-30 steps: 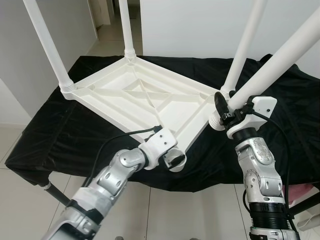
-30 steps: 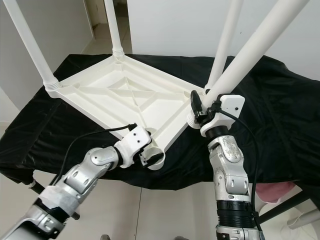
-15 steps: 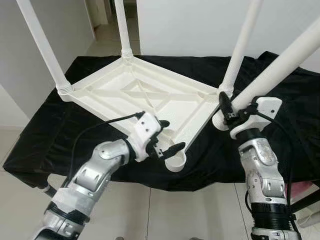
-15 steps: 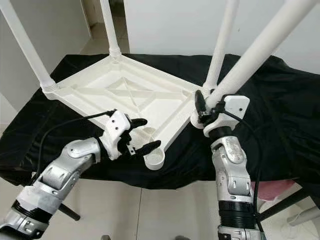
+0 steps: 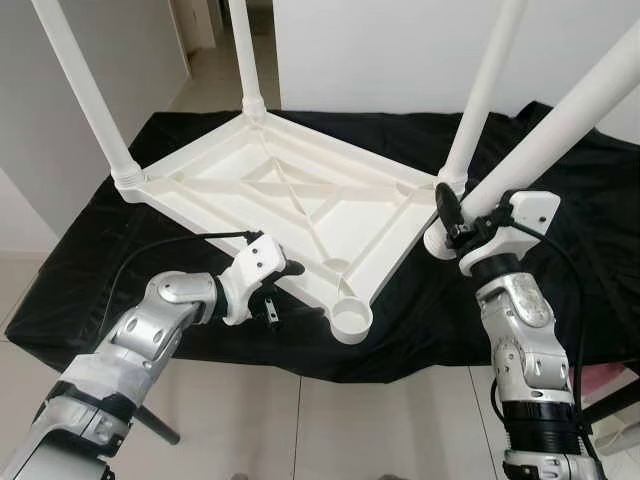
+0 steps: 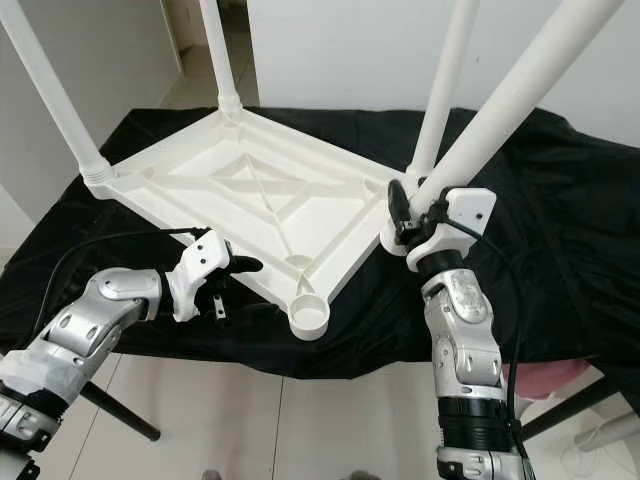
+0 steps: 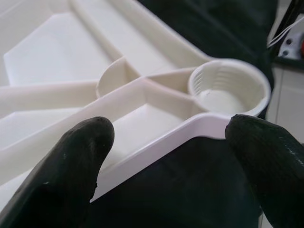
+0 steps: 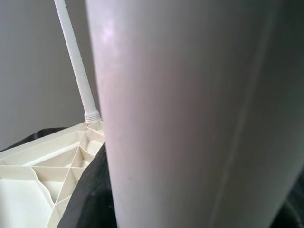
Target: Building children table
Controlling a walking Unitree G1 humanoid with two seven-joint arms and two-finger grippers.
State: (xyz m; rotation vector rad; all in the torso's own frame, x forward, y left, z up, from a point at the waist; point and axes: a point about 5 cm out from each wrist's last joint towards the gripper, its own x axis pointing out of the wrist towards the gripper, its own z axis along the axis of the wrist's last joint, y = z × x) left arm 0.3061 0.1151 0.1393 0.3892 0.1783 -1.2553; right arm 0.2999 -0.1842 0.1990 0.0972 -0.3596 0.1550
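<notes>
The empty corner socket [image 5: 351, 318] of the upturned white tabletop [image 5: 300, 200] sits at the near corner, inside the edge of the black cloth [image 5: 560, 270], and the loose fourth leg [image 5: 560, 120] lies to its right, well apart from it. I hold that leg in my right gripper [image 5: 452, 222], fingers pinched on it just above its threaded foot [image 5: 438, 242]; its long axis leans up and away to the right, so I judge it must swing left and stand upright over the socket. My right arm is therefore the working one. My left gripper [image 5: 272, 290] is moving by the tabletop's near rim, left of the socket, fingers [image 7: 71, 166] spread and gripping nothing. The tabletop is ribbed moulded plastic, underside up, with three legs [image 5: 85, 90] already standing in the other corners. The socket is a round ribbed cup, seen clear in the left wrist view.
</notes>
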